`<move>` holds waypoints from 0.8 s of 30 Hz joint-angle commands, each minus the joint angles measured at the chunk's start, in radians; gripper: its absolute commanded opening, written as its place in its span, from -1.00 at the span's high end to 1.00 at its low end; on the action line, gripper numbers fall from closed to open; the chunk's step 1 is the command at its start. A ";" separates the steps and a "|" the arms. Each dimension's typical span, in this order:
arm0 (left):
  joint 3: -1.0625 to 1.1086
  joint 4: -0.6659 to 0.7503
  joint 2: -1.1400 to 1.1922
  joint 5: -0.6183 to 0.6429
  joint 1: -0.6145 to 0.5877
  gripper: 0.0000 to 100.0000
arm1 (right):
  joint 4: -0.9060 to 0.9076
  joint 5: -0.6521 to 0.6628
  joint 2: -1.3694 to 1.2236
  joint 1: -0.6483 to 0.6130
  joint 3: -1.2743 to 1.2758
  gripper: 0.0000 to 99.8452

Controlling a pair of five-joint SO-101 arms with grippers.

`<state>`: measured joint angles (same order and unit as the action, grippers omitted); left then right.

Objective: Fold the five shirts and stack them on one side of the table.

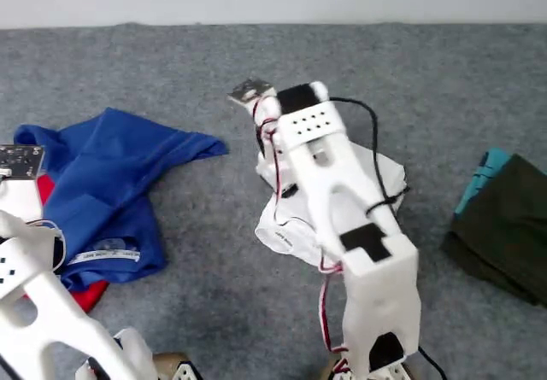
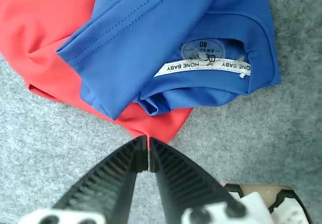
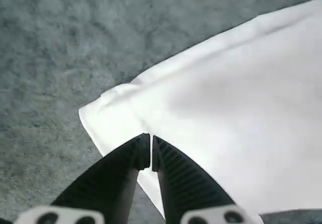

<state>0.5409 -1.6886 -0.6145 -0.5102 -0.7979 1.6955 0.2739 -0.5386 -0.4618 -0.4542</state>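
Though both the left fingers [image 2: 118,176] and right fingers [image 3: 123,173] are pressed shut, the white shirt [image 3: 226,108] lies directly beneath the right pair.

A red shirt [image 1: 90,295] lies mostly hidden under the blue shirt [image 1: 111,175]. Right of the blue shirt, the right arm [image 1: 342,201] covers the middle of a white shirt [image 1: 280,233]. Farther right, a dark shirt [image 1: 504,226] is cut off by the picture's edge and hides most of a teal shirt [image 1: 479,179].
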 commanded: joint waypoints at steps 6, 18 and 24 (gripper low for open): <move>-0.004 0.005 -0.026 0.000 0.002 0.97 | 0.021 0.009 -0.209 -0.196 -0.012 0.98; -0.004 0.006 -0.026 0.000 0.000 0.97 | 0.101 0.009 0.122 -0.097 -0.014 0.98; -0.004 0.008 -0.026 0.000 0.005 0.97 | 0.099 -0.044 0.389 0.058 0.097 0.98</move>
<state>0.5409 -1.6886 -0.6145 -0.5102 -0.7979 1.7538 0.2723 -0.3191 -0.4864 -0.3882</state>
